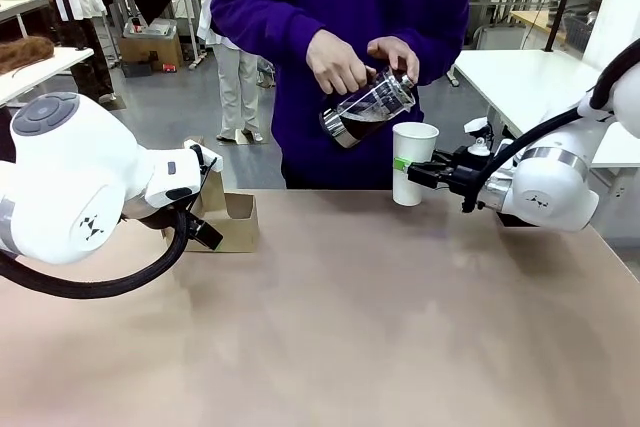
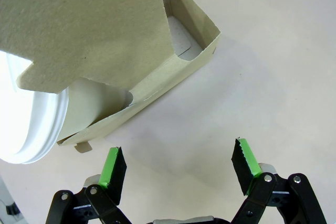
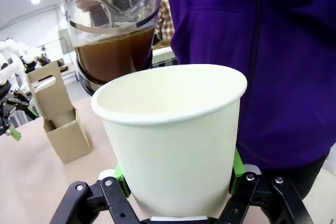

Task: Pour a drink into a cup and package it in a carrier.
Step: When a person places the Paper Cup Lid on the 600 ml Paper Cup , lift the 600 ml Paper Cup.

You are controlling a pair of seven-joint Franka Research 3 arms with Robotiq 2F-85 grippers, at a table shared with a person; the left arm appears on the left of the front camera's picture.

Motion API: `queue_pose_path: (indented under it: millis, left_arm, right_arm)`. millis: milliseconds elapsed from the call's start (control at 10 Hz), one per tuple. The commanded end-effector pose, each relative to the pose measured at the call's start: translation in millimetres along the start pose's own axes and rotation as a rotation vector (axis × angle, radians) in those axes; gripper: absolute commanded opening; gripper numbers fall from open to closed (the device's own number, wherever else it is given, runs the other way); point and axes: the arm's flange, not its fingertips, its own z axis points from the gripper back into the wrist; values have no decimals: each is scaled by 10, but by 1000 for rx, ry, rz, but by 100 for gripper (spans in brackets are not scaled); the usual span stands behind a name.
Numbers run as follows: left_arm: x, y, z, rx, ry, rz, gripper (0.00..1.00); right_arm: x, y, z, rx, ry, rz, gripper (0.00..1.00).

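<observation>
The cardboard carrier (image 1: 235,225) is faced by the left gripper (image 2: 178,155), its jaws apart and empty, while a glass press jug (image 1: 368,107) of brown drink (image 3: 113,56) is held tilted by a person's hands (image 1: 335,62) above the white paper cup (image 1: 413,162), which is clamped in the right gripper (image 1: 412,173).

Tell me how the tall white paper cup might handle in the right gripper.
The tall white paper cup probably dents under a hard squeeze by the right gripper: thin wall. Narrow base, so likely tips if pushed.

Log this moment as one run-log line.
right gripper shut on cup | left gripper open near carrier | person's hands hold jug tilted near cup
</observation>
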Motion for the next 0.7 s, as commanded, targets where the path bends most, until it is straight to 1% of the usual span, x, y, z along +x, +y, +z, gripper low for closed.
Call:
queue_pose_path:
  millis: [0, 600]
  left_arm:
    - [-1, -1, 4, -1, -1, 0, 100]
    - [-1, -1, 4, -1, -1, 0, 100]
  right_arm:
    - [-6, 47, -37, 2, -6, -12, 80]
    - [-6, 47, -37, 2, -6, -12, 80]
